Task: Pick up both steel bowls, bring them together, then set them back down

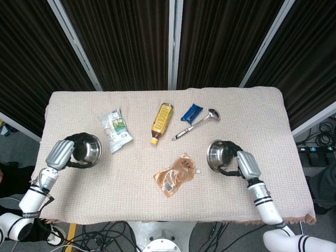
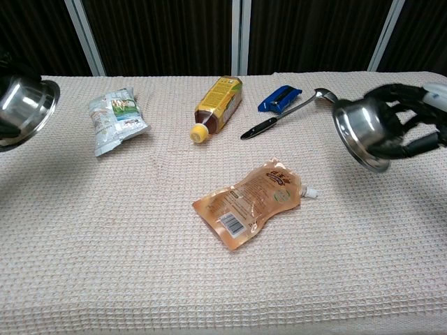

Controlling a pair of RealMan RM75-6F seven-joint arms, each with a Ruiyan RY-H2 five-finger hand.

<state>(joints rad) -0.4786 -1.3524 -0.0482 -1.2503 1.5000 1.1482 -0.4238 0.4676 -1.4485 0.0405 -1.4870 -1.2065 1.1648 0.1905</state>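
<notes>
My left hand (image 1: 63,154) grips one steel bowl (image 1: 87,149) over the left side of the table; in the chest view that left bowl (image 2: 24,106) hangs tilted at the left edge, the hand mostly out of frame. My right hand (image 1: 239,162) holds the other steel bowl (image 1: 220,155) over the right side. The chest view shows the right bowl (image 2: 360,129) tilted on its side above the cloth, the dark fingers (image 2: 405,129) wrapped around its back. The two bowls are far apart.
Between the bowls on the beige cloth (image 1: 131,184) lie a snack packet (image 1: 116,130), a yellow bottle (image 1: 161,121), an orange pouch (image 1: 175,174), a blue packet (image 1: 191,112) and a steel ladle (image 1: 197,123).
</notes>
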